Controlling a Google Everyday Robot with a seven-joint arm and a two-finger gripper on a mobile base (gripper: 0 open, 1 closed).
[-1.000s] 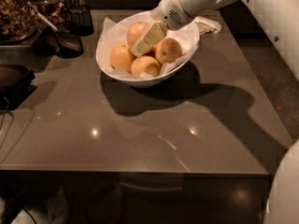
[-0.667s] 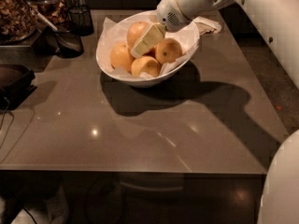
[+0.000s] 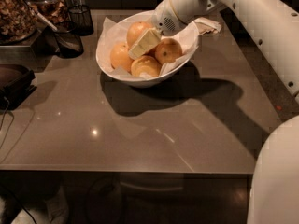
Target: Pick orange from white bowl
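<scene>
The white bowl (image 3: pixel 122 76) is glossy, paper-lined and stands at the back middle of the grey table. It holds several oranges: one at the back (image 3: pixel 138 31), one on the left (image 3: pixel 120 56), one at the front (image 3: pixel 145 66) and one on the right (image 3: pixel 169 51). My gripper (image 3: pixel 144 43) reaches down into the bowl from the upper right. Its pale tip lies among the oranges, against the back one and above the front one. The white arm (image 3: pixel 252 17) runs off to the right.
Two dark mesh cups (image 3: pixel 81 18) (image 3: pixel 69 41) stand left of the bowl. Jars of dried food (image 3: pixel 14 13) are at the far left. A crumpled napkin (image 3: pixel 208 26) lies right of the bowl. A black object (image 3: pixel 14 80) sits at the left edge.
Almost nothing has changed. My gripper stays in the bowl among the oranges, and the oranges have not moved.
</scene>
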